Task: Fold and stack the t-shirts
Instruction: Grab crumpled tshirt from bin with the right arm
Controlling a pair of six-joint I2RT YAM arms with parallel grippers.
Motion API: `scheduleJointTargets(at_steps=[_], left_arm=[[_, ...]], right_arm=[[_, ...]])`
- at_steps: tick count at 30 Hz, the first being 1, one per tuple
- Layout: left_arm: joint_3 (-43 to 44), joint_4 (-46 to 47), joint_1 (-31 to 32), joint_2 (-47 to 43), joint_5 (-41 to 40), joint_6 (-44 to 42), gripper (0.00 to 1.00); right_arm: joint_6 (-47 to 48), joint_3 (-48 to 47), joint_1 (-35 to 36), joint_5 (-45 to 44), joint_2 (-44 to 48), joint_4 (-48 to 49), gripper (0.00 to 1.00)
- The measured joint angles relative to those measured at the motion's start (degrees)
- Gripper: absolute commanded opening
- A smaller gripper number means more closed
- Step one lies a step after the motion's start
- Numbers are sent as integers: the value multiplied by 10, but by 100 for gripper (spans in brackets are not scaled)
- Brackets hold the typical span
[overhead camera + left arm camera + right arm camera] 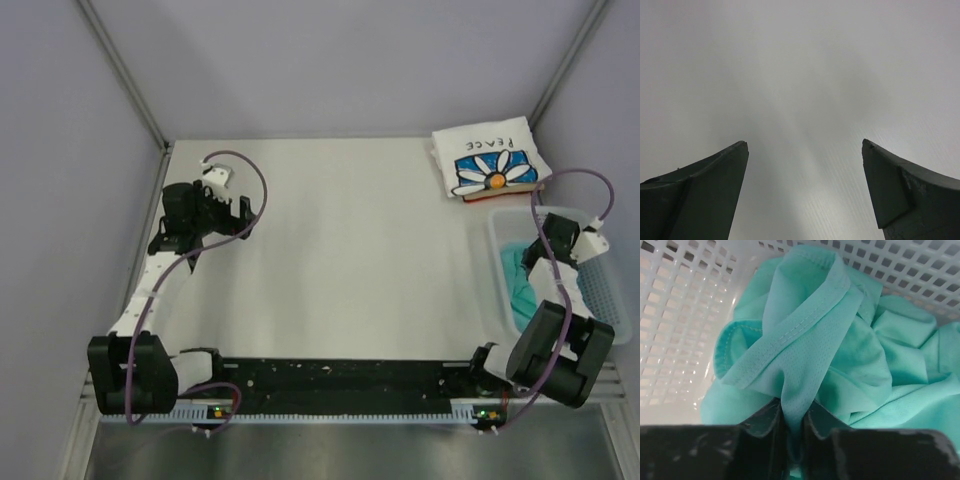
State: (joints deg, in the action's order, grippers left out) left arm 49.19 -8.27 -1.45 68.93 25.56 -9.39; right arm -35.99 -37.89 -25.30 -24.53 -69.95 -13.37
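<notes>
The white daisy-print "PEACE" t-shirt [489,158] lies folded at the table's back right. The teal-green t-shirt [520,280] sits crumpled in the white mesh basket [610,290] at the right edge. It fills the right wrist view [840,340]. My right gripper [794,422] is down in the basket, shut on a hemmed fold of the teal shirt; it also shows from above [548,250]. My left gripper [205,205] hovers over the left side of the table, open and empty [805,150], far from both shirts.
The white table [330,260] is walled by grey panels at the back and both sides. The basket's mesh walls [680,315] close in around my right gripper. Purple cables loop off both wrists.
</notes>
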Motion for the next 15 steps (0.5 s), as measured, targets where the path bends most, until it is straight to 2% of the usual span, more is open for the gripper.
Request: scheduleJointTargets(at_steps=[5, 10, 15], left_arm=[[-8, 0, 0, -20, 11, -13, 99], [-8, -12, 0, -20, 22, -16, 99], [7, -42, 0, -20, 35, -17, 99]], right_arm=[[3, -2, -18, 23, 19, 2, 0], [29, -12, -19, 31, 162, 14, 0], [76, -137, -13, 55, 224, 8, 0]])
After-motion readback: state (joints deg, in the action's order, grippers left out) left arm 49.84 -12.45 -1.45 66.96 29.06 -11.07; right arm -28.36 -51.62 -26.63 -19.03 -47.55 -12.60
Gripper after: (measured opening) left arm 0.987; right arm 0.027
